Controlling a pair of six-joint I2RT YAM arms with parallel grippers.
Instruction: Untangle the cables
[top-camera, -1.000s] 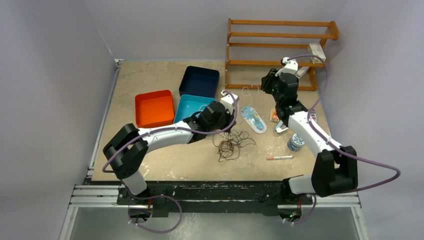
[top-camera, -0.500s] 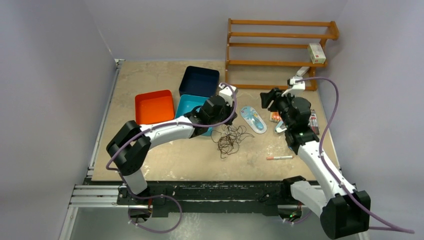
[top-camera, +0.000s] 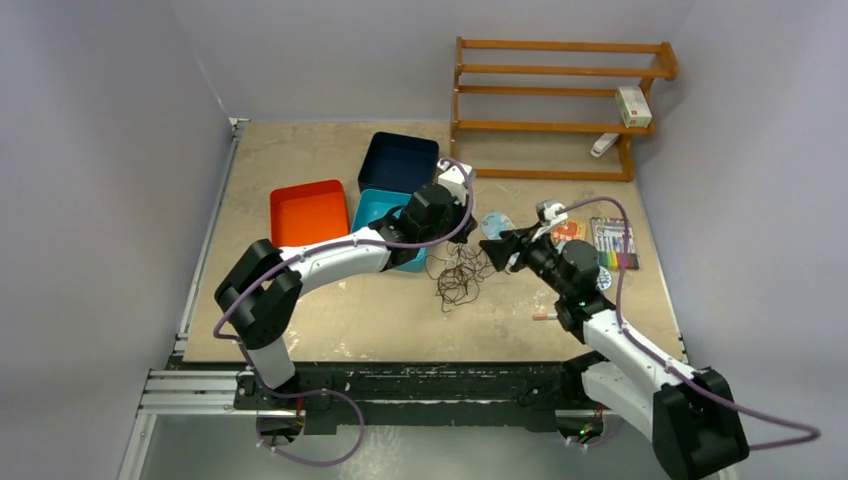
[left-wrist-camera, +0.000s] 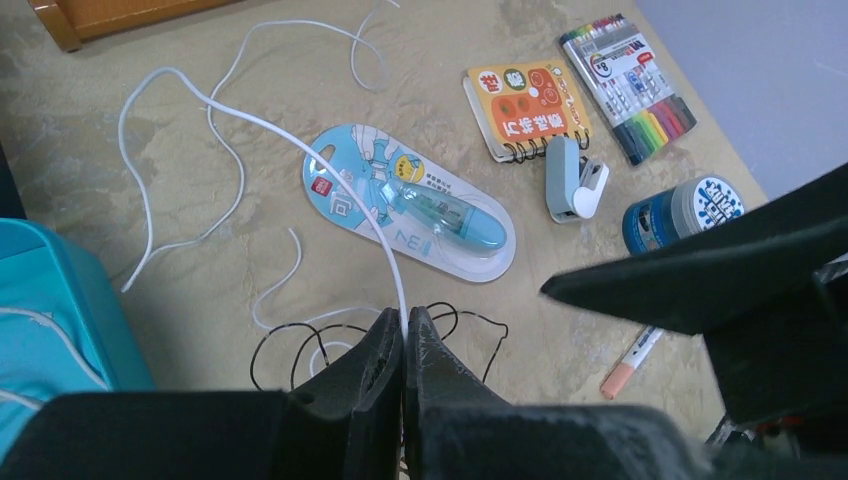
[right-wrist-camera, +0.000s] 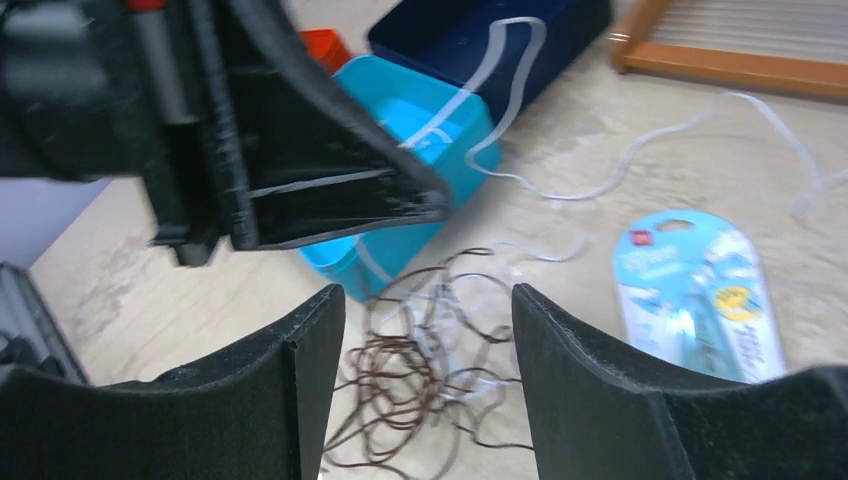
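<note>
**Cables tangled at frame centre, top view**

Dark and white cables (top-camera: 458, 278) heaped just lower right of teal bin (top-camera: 385, 215). Left gripper (left-wrist-camera: 404, 338) clamped tight on white strand (left-wrist-camera: 401, 295). Right gripper (right-wrist-camera: 426, 298) spread apart, empty, just right of tangle.

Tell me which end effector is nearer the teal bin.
Left. The left end effector, shut on a white cable, is beside the teal bin. The right end effector, open, is across the dark cable tangle from it.
</note>
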